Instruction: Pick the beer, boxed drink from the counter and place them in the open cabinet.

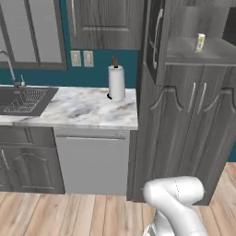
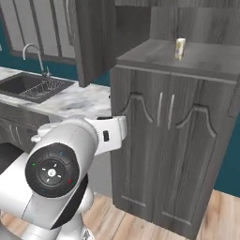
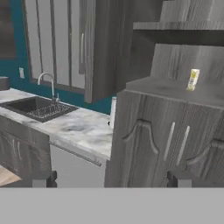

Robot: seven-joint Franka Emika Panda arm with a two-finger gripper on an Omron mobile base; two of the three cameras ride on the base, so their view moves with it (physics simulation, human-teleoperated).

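Note:
The boxed drink (image 1: 200, 43) (image 2: 180, 48) (image 3: 193, 79), a pale yellow-and-white carton, stands upright on the shelf of the open cabinet (image 1: 184, 54) (image 2: 197, 58) (image 3: 170, 89). The cabinet's door (image 1: 154, 41) is swung out to the left. My gripper (image 3: 113, 179) is open with nothing between its fingertips (image 3: 43, 178). It faces the tall dark grey unit from some distance and sits well below and left of the carton. The beer is out of view.
Left of the tall unit runs a marble worktop (image 1: 87, 110) with a paper-towel roll (image 1: 116, 82) and a sink (image 1: 23, 99) with a faucet (image 3: 47, 81). Two lower doors with upright handles (image 2: 159, 140) are closed. Wood floor (image 1: 69, 212) lies in front.

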